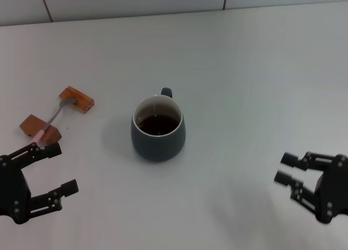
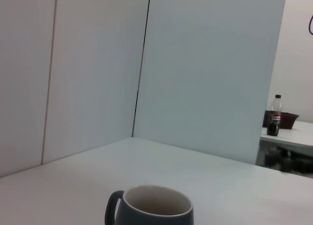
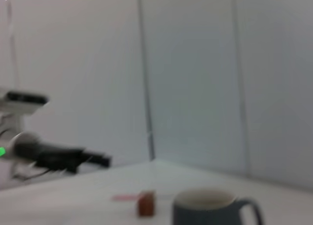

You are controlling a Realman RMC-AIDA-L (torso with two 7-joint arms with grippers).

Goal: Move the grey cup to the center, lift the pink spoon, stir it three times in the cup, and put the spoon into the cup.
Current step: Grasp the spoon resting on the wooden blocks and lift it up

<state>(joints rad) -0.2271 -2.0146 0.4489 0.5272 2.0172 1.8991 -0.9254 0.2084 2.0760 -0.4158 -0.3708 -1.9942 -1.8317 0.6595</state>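
Observation:
The grey cup (image 1: 157, 129) stands upright near the middle of the table with dark liquid inside and its handle turned to the far side. It also shows in the left wrist view (image 2: 154, 207) and the right wrist view (image 3: 205, 206). The pink spoon (image 1: 50, 120) rests across two orange-brown wooden blocks at the left, its metal bowl on the far block (image 1: 76, 99) and its pink handle on the near block (image 1: 40, 128). My left gripper (image 1: 56, 170) is open, above the table at the near left, just short of the spoon's handle. My right gripper (image 1: 284, 169) is opening at the near right, well away from the cup.
The white table (image 1: 244, 87) ends at white panels behind. White partition panels (image 2: 210, 73) stand around the table. A cola bottle (image 2: 274, 117) stands on another table far off. The left arm (image 3: 54, 156) shows in the right wrist view.

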